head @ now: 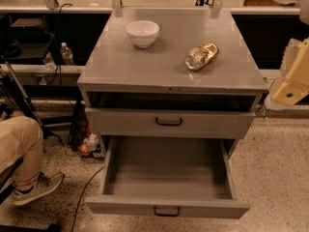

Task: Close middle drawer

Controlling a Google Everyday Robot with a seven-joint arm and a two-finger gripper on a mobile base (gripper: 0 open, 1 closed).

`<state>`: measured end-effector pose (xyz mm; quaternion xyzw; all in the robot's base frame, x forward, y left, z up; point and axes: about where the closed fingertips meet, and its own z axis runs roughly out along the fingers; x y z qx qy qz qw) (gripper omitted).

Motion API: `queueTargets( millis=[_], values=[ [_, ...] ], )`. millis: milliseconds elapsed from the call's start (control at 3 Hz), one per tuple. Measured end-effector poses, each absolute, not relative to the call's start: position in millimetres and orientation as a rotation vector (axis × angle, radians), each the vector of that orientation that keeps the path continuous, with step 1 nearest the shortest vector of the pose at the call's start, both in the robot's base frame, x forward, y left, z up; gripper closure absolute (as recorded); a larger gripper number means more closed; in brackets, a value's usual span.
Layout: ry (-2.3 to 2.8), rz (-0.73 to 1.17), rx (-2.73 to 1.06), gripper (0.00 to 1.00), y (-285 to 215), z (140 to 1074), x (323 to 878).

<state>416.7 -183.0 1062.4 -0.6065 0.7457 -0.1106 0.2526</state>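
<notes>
The middle drawer (166, 178) is pulled far out of the grey cabinet toward me. Its deep tray looks bare, and its low flat front (125, 207) carries a small black handle (166, 210). Above it, the taller-fronted top drawer (169, 122) stands slightly out, with a dark gap under the cabinet top. The lowest drawer is hidden beneath the open one. My gripper (293, 81) shows as a cream-coloured piece at the right edge, level with the cabinet top and well right of and above the open drawer. It is not touching anything.
On the cabinet top (145, 62) are a white bowl (142, 33) and a shiny gold-brown can (202, 55). A person's leg and shoe (29, 178) are at the lower left. Cables and bottles (87, 144) lie left of the cabinet. Speckled floor lies to the right.
</notes>
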Motion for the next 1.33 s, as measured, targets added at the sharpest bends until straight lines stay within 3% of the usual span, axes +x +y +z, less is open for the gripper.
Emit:
queueTargets(
  millis=[667,1333],
  values=[
    [2.069,-0.296,-1.629,0.00,-178,1056,403],
    [2.317,-0.167,-1.595,0.00,-171,953,356]
  ],
)
